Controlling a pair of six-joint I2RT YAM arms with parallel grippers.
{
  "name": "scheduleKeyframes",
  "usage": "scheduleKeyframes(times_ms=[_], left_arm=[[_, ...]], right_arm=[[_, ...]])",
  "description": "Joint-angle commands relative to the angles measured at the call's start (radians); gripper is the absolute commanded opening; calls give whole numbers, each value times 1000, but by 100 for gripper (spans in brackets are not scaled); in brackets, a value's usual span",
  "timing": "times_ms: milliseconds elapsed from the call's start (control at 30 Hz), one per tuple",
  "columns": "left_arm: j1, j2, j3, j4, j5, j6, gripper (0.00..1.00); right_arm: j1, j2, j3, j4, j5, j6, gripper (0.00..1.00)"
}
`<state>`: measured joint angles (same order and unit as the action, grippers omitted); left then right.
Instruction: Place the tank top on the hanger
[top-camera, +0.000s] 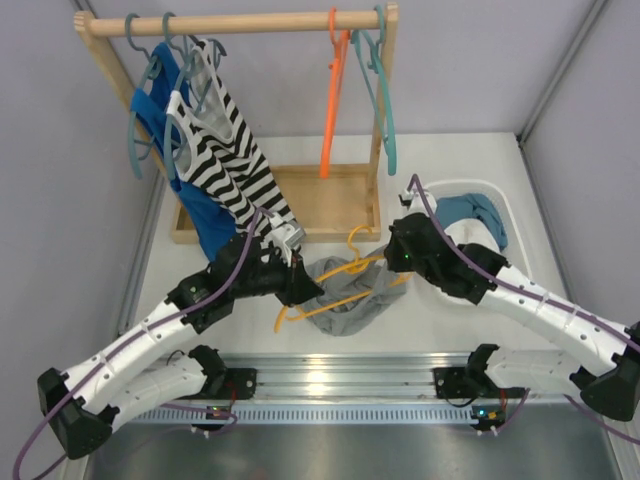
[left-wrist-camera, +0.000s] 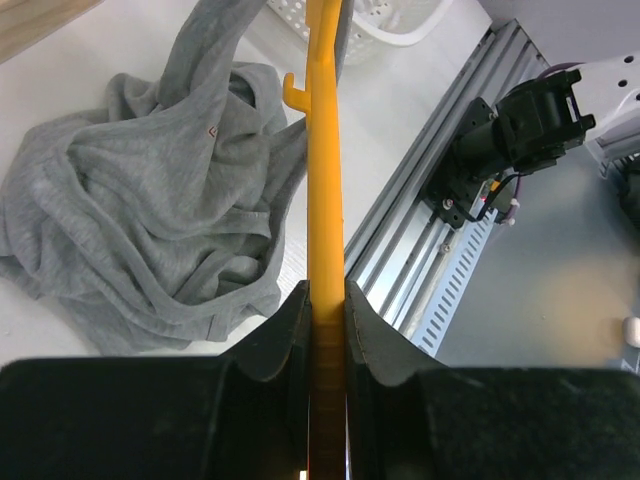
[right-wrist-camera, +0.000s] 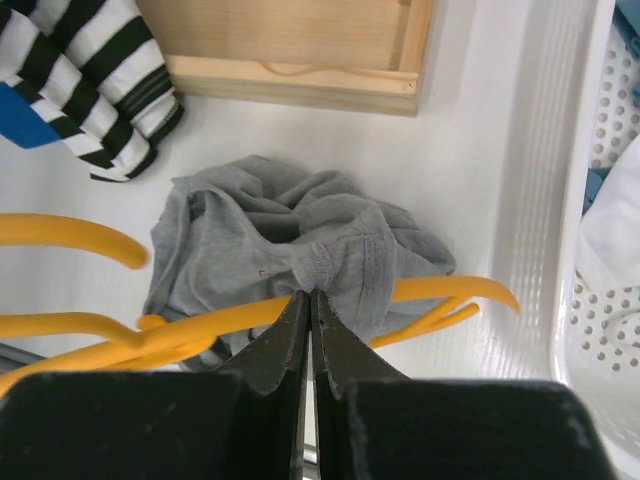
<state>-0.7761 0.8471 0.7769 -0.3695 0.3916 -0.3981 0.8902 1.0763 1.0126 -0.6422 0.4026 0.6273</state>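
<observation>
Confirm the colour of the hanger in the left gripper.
Yellow-orange hanger, clamped in the left gripper; shows best in the left wrist view.

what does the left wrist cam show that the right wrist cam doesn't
Only left wrist: the left gripper shut on the hanger, and the metal rail. Only right wrist: the right gripper pinching the tank top, the striped top, the wooden tray. Both: tank top, hanger, white basket.
</observation>
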Motion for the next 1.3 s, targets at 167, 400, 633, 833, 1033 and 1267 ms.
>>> scheduleKeyframes(times_ms=[167,400,633,833,1033,1267], left_arm=[[-11,-48,-94,326,61,-74,0],[-14,-7,-174,558,62,-145,0],[-12,73,-228,741,92,-196,0],[-12,30,-209,680,78,-182,0],[-14,-34,-211,595,56,-162,0],[-12,-25,-248,702,62,-211,0]], right_arm=[[68,25,148,-46,65,-29,0],[85,24,153,-60,94,-24,0],[85,-4,147,-94,134,-24,0],[84,-27,142,-96,137,-28,3],[85,-22,139,-83,120,-28,6],[87,-55,132,-60,113,-52,20]])
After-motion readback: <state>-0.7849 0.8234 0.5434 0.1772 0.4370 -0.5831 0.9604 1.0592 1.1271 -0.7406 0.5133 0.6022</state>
